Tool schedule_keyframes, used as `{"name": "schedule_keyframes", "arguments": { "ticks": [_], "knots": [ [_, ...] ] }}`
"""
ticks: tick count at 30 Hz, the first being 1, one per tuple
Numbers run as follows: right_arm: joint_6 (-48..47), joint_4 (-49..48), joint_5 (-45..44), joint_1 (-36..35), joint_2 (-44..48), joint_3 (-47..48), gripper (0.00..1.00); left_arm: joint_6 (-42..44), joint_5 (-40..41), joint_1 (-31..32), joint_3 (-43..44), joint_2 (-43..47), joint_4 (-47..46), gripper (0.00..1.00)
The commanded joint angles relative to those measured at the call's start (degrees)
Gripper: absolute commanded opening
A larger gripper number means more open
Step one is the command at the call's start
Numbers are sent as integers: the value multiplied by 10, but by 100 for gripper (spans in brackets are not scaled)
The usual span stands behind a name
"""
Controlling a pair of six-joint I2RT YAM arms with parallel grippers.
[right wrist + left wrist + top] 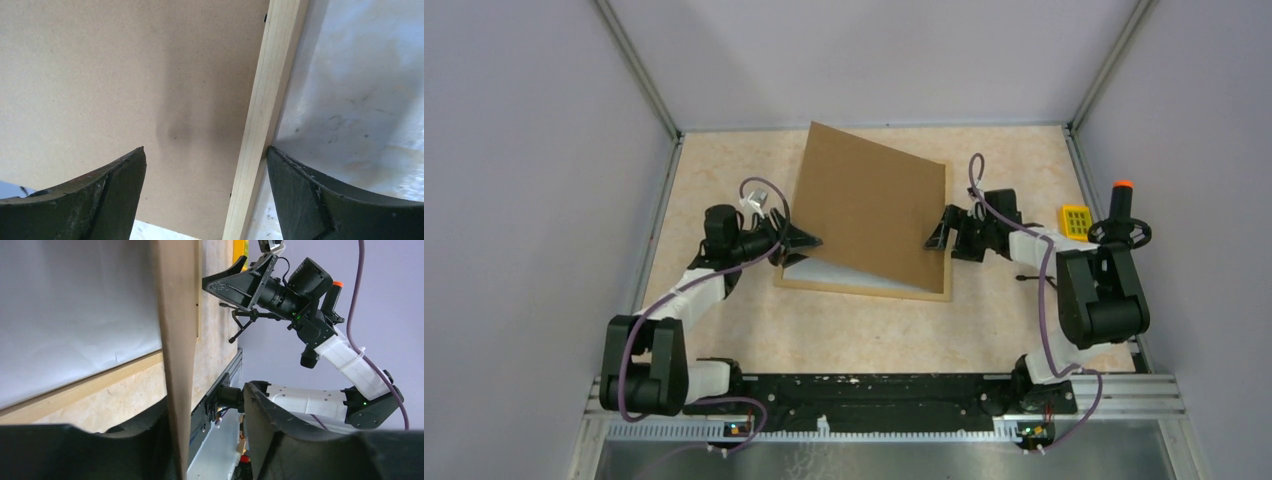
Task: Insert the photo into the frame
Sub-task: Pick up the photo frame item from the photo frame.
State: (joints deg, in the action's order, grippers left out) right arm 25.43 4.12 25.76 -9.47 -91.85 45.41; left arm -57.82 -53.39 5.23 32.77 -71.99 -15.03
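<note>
The frame point(864, 291) of light wood lies flat mid-table. A plain brown backing board point(869, 205) leans over it, left edge raised, right edge down on the frame. A white sheet point(824, 270) shows beneath it. The photo is hidden. My left gripper point(802, 238) is open around the board's raised left edge. In the left wrist view the board point(177, 340) stands edge-on against one finger point(150, 440), with a wide gap to the other point(280, 425). My right gripper point(939, 232) is open at the frame's right side, its fingers point(120, 190) straddling the wooden rail point(265, 100) and the board point(125, 75).
A small yellow block point(1076, 220) and a black stand with an orange tip point(1121, 215) sit at the right, behind the right arm. Grey walls close in the table on three sides. A metal rail point(884, 395) runs along the near edge.
</note>
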Motion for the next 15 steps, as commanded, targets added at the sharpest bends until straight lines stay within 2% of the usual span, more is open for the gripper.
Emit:
{"name": "schedule_keyframes", "arguments": {
  "ticks": [1,7,13,15],
  "knots": [
    [27,38,66,-13,7,-15,87,-7,-31,3,16,-11,-42,45],
    [-5,87,9,-13,12,3,88,114,37,2,82,-16,121,28],
    [-52,198,-152,-19,44,76,99,97,21,0,77,-41,69,0],
    [-61,232,-183,-19,61,106,99,101,10,-7,81,-41,64,0]
  ]
}}
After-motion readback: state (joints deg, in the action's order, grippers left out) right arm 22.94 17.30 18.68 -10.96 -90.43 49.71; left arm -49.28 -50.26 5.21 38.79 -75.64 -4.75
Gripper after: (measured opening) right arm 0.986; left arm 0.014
